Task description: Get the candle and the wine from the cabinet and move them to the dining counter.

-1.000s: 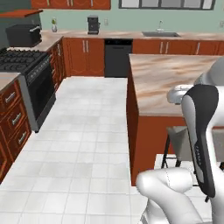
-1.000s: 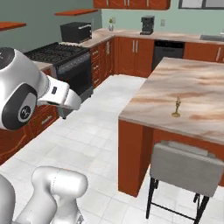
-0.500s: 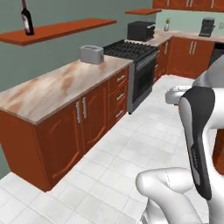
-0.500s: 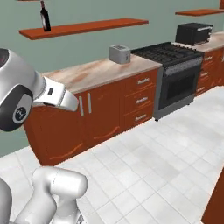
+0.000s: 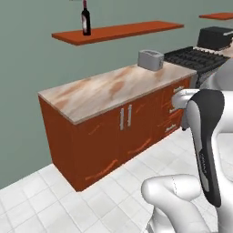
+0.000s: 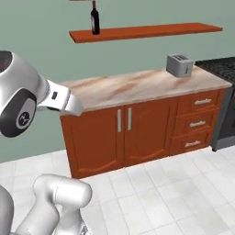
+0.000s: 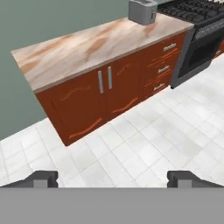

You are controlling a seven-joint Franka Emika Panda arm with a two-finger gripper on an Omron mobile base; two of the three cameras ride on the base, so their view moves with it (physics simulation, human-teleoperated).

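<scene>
The wine (image 5: 85, 18) is seen standing upright on the cabinet (image 5: 118, 32), a wooden shelf fixed to the grey-green wall. Below it, a marbled wall counter (image 6: 142, 85) is topped by a silver toaster (image 6: 179, 65), beside a black stove (image 5: 193, 57). The gripper (image 7: 113, 178) is held over white floor tiles (image 7: 144, 144), fingers spread wide and empty.
</scene>
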